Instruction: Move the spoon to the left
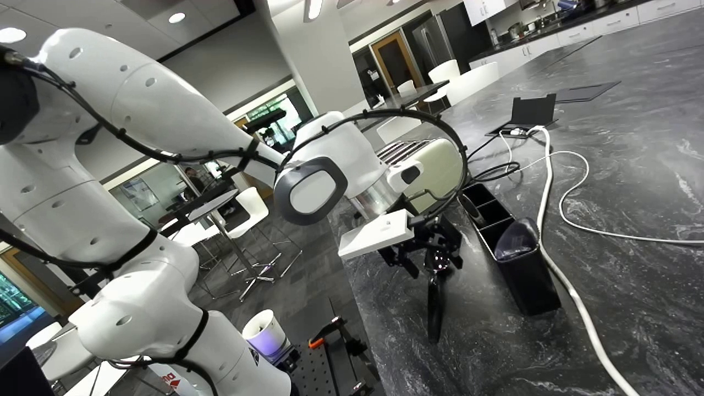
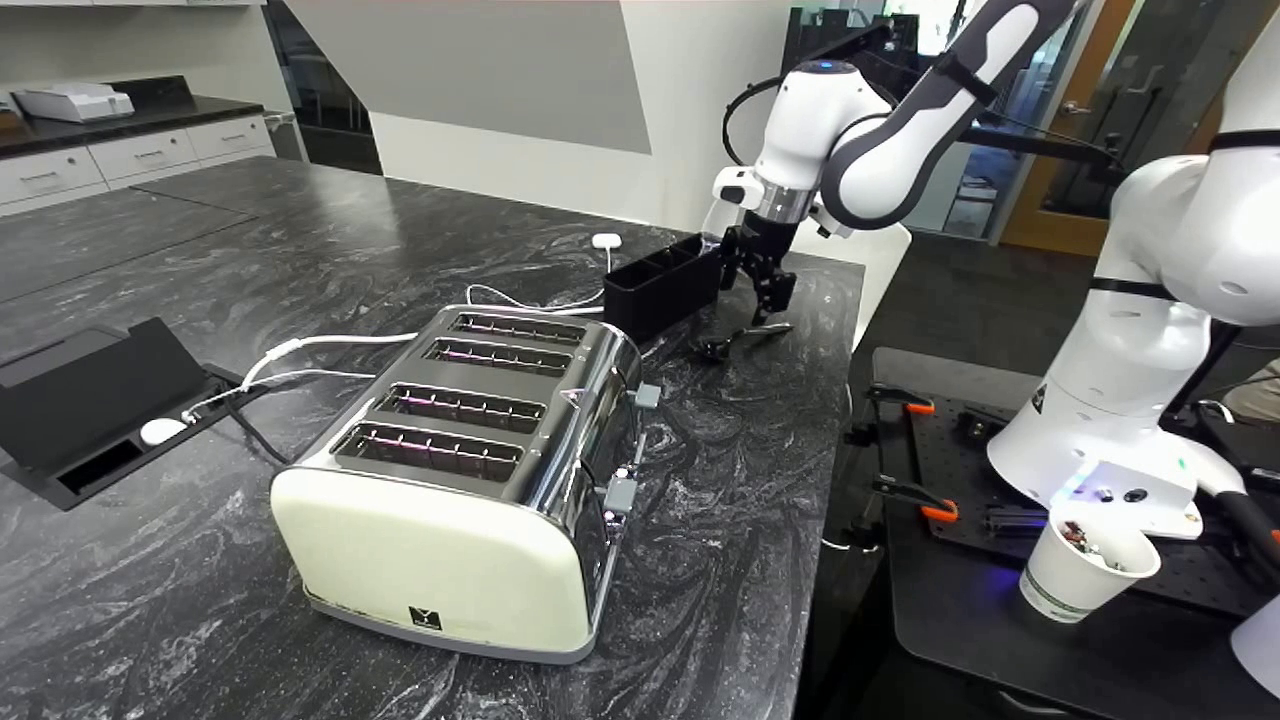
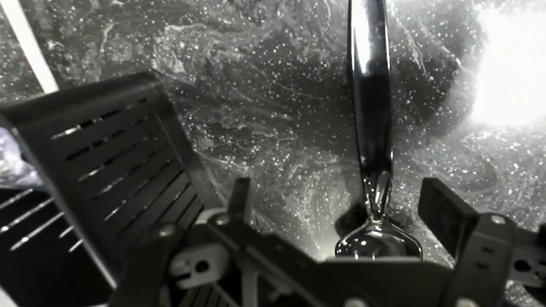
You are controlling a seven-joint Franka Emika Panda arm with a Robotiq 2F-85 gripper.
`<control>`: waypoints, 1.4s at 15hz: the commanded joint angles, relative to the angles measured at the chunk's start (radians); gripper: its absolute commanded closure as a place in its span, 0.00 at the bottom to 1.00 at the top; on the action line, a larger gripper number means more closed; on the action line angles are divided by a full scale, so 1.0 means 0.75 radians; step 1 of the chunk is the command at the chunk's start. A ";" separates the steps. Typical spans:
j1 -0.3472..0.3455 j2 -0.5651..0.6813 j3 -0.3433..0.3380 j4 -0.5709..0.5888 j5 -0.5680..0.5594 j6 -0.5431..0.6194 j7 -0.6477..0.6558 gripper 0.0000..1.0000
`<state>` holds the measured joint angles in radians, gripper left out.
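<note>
The robot arm is bent out over the dark, white-veined counter, and right under its end effector I see the spoon, shiny and silver, lying between a divided black box and the counter's edge. The fingers stand well apart, with the neck of the spoon in the gap between them, nearer the finger at the right of the wrist view; the counter shows through on both sides of it. Their tips don't touch the counter. In that view the end effector hides part of the spoon's rounded head, and the thin handle stretches straight out past the fingers. In an exterior view the head is the end toward a cream-sided, four-slot toaster, which stands well apart from it. The box stands near the spoon with its compartments facing up, something glossy in one of them that I can't make out. A white cable runs past the box, on the side away from the spoon, to a black flip-lid unit on the counter. Over by the arm's base, a white cup sits on a black stand.
</note>
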<state>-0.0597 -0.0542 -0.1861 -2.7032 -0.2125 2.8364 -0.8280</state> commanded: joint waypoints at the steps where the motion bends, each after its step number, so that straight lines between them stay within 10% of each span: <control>1: -0.007 0.068 0.028 -0.036 0.093 0.129 -0.065 0.00; 13: -0.036 0.103 0.133 -0.048 0.222 0.150 -0.156 0.96; 21: 0.058 -0.001 0.236 -0.029 0.076 -0.038 -0.201 0.95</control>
<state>-0.0522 0.0075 -0.0453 -2.7223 -0.1307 2.8927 -0.9389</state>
